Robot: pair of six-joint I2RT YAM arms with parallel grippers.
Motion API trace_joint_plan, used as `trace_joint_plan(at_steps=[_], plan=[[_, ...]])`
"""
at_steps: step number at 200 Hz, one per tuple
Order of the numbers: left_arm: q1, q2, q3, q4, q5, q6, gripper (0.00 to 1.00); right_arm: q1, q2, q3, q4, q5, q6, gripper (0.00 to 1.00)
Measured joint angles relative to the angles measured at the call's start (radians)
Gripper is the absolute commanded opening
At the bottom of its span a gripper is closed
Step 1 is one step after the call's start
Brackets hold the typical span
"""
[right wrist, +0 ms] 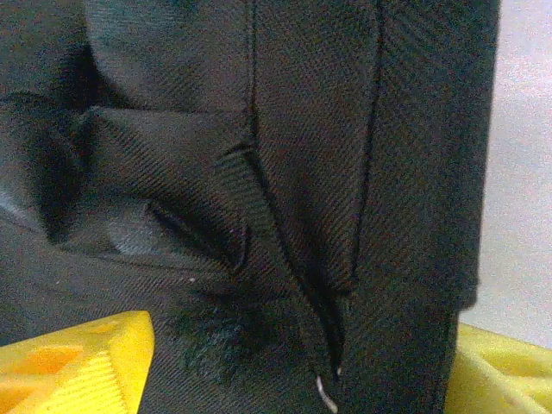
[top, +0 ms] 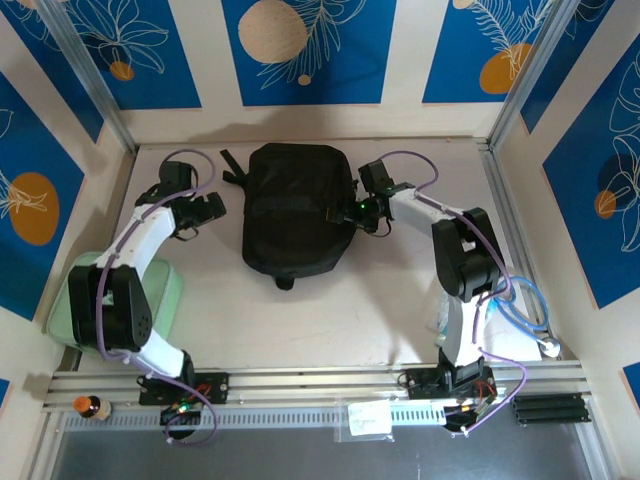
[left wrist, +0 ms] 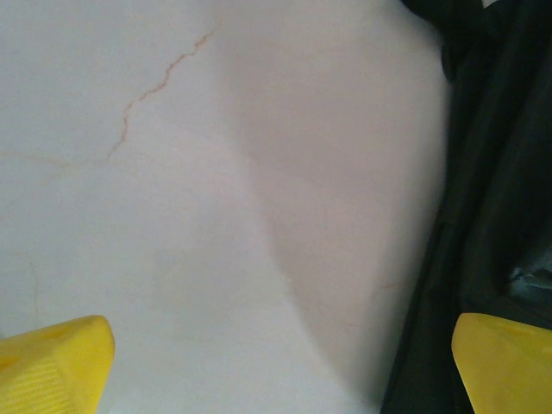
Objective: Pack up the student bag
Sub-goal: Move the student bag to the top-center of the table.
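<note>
Backpack [top: 297, 205], one, black, lying flat, one mint-green case [top: 170, 290], left side

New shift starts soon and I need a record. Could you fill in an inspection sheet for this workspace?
Surface: white table, with a thin brownish line.
Job's things: student bag lying flat, centre back.
Clutter: mint-green case under left arm; small bottle and plastic packet on front rail.
Hands: left hand open over table beside bag; right hand open astride bag's right edge.
Cables: purple cables looped along the arms; blue stethoscope at table's right edge.
Surroundings: blue patterned wall panels.
</note>
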Motion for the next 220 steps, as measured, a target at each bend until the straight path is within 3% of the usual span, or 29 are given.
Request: trace_joint_plan(at_steps=[16,45,64,118,181,220], plan=[[0.000,0.026,0.000,0.023,0.000,-0.003,1.00,-0.001,0.029,0.035,-0.031,0.003,-0.006,0.67],[0.000,0.045,0.000,0.080,0.013,-0.015,1.00,-0.010,0.066,0.077,-0.089,0.014,-0.027,0.20],[0.000,0.045,0.000,0.121,0.028,-0.027,1.00,-0.024,0.071,0.083,-0.101,-0.010,-0.030,0.05],[0.000,0.021,-0.060,0.173,0.046,-0.033,1.00,-0.027,0.060,0.147,-0.115,-0.142,-0.055,0.01],[0.000,-0.039,-0.112,0.180,0.077,-0.037,1.00,0.112,0.103,0.401,-0.060,-0.251,-0.006,0.01],[0.000,-0.049,-0.135,0.182,0.109,-0.038,1.00,0.149,0.177,0.433,-0.046,-0.258,0.018,0.01]])
